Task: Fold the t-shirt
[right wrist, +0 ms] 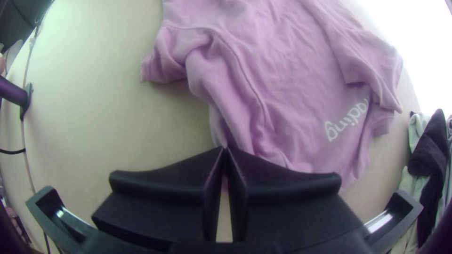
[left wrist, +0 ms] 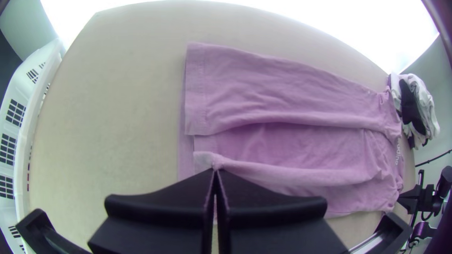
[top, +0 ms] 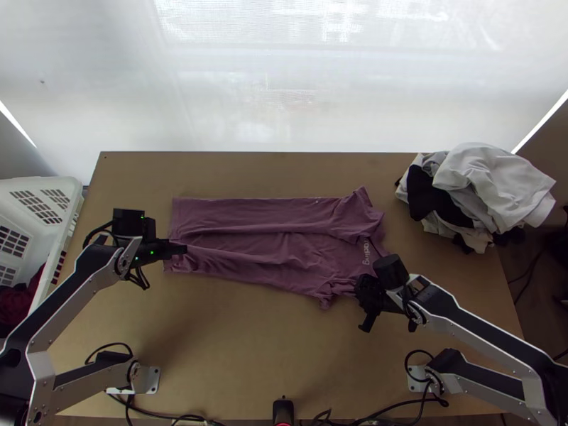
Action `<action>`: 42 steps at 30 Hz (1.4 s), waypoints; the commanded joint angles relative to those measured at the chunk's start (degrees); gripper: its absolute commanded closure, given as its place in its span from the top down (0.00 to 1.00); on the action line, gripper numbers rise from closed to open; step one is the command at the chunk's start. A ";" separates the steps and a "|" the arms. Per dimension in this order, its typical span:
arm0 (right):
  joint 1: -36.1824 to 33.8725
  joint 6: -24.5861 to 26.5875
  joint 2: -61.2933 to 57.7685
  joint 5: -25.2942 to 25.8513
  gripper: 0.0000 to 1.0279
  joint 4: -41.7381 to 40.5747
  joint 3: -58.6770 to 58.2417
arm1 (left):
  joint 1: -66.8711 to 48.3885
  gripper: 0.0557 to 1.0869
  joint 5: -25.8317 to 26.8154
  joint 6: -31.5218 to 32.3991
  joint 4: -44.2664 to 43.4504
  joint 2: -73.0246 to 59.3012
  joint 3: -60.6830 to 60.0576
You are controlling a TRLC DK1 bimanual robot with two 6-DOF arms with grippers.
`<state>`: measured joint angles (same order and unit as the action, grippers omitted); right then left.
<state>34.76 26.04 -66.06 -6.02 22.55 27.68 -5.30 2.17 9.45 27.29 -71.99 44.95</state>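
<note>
My left jaws pinch the shirt [top: 284,248] by its hem [left wrist: 204,160], my right jaws near its neck end [right wrist: 320,157]. I should fold inward, evenly taut.

Room to pass runs along the table's [top: 270,174] far edge up to the clothes pile [top: 490,181] blocking the far right corner.
</note>
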 commanded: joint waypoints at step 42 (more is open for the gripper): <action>-13.05 -1.96 -37.12 -0.22 0.03 -7.60 36.92 | 1.35 0.03 0.11 -1.10 -5.84 -12.83 3.48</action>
<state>21.89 26.55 -92.42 -6.31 16.60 57.63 -3.20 2.31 7.90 22.24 -82.48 48.21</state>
